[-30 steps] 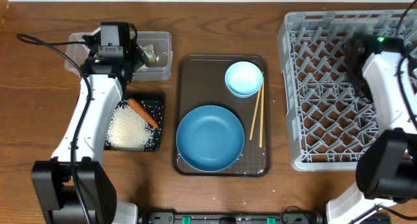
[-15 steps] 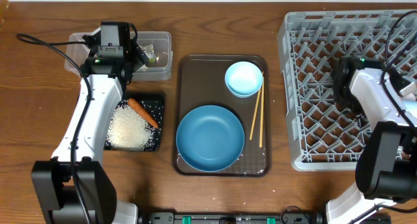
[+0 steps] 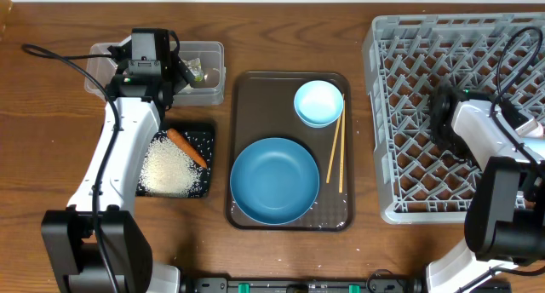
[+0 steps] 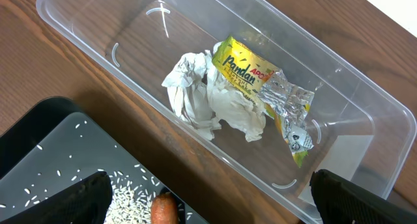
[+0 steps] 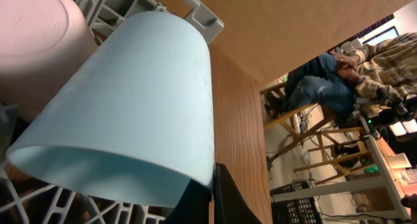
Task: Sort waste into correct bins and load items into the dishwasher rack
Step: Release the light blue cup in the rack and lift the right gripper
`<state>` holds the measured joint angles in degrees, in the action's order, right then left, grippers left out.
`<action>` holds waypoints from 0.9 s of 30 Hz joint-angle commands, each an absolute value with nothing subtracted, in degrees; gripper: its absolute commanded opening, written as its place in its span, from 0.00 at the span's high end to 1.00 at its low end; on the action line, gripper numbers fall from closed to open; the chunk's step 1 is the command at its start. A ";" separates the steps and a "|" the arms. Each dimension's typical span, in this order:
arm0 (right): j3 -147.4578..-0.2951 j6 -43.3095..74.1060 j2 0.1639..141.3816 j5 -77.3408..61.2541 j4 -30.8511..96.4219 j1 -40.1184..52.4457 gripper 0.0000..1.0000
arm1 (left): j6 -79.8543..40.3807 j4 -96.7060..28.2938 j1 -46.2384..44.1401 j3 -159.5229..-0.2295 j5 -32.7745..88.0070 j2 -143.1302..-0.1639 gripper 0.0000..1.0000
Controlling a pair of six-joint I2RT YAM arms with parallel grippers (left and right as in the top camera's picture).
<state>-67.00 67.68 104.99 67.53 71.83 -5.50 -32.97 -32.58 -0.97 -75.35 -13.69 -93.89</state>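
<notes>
step: loading cups. The right end effector (image 5: 212,201) looks pinched shut on the rim of a small cup (image 5: 143,100), low among the pegs of the dishwasher rack (image 3: 426,37) at the right of the worktop.
next: my guess is it lets go once the cup sits steady, then swings left for the bowls or chopsticks (image 3: 337,157).
left arm: stretched to the far left over the clear tub (image 4: 339,74), end effector (image 4: 212,201) spread wide and empty.
waste: tissues (image 4: 208,97) and wrapper (image 4: 251,68) are in the tub. The rice (image 3: 170,169) and carrot (image 3: 186,146) are in the black tray (image 3: 204,135).
</notes>
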 commanded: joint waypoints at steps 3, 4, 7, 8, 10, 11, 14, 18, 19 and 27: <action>-66.30 68.01 105.01 62.17 71.09 -5.17 0.99 | -32.67 -32.56 -0.97 -75.33 -14.00 -94.41 0.00; -66.30 67.57 105.01 61.36 71.07 -5.15 0.99 | -32.67 -32.56 -0.97 -75.33 -14.00 -94.41 0.01; -66.30 67.16 105.01 58.83 71.09 -5.15 0.99 | -32.67 -32.56 -0.99 -75.33 -14.00 -94.41 0.01; -66.30 67.09 105.01 58.22 71.07 -5.15 0.99 | -32.67 -32.56 -0.97 -75.33 -14.00 -94.41 0.01; -66.30 66.70 105.01 56.82 71.00 -4.99 0.99 | -32.67 -32.56 -0.99 -75.33 -14.00 -94.41 0.01; -66.30 65.98 105.01 56.23 70.74 -4.78 0.99 | -32.67 -32.56 -0.97 -75.33 -14.00 -94.41 0.01; -66.30 61.21 104.99 54.13 68.51 -3.44 0.99 | -32.67 -32.56 -0.99 -75.33 -14.00 -94.41 0.01; -66.32 55.96 104.99 50.70 65.23 -1.06 0.99 | -32.67 -32.56 -0.97 -75.33 -14.00 -94.41 0.01; -66.32 55.31 104.99 49.67 64.64 -0.58 0.99 | -32.67 -32.56 -0.97 -75.33 -14.00 -94.41 0.01; -66.32 54.98 104.29 44.53 62.85 1.15 0.99 | -32.67 -32.56 -0.97 -75.33 -14.00 -94.41 0.01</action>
